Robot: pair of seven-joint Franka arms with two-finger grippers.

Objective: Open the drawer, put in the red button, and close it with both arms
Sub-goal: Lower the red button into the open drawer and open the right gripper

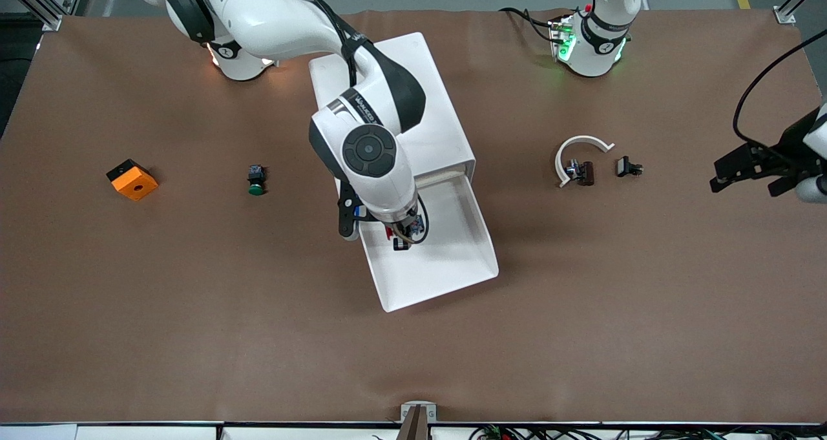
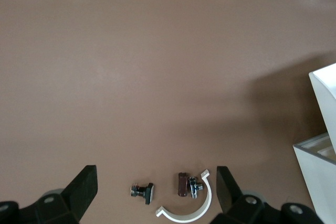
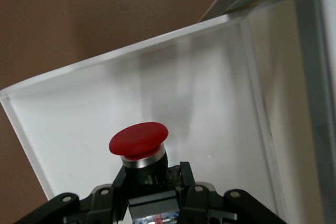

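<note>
The red button [image 3: 139,139] is pinched by its black body in the right hand [image 1: 402,235], red cap free, and hangs over the inside of the pulled-out drawer [image 1: 452,269], probably so it can be let go straight down onto the tray floor. The drawer is the top one of the white cabinet [image 1: 413,97] and juts toward the front camera, open enough to take the button. The left hand [image 1: 743,168] waits with its fingers spread and nothing in them over the left arm's end of the worktop [image 1: 194,298], near a white curved clip [image 1: 578,146] and two small dark parts. Toward the right arm's end lie a green button [image 1: 256,180] and an orange block [image 1: 132,179]. The brown covering is matte and slightly creased.
</note>
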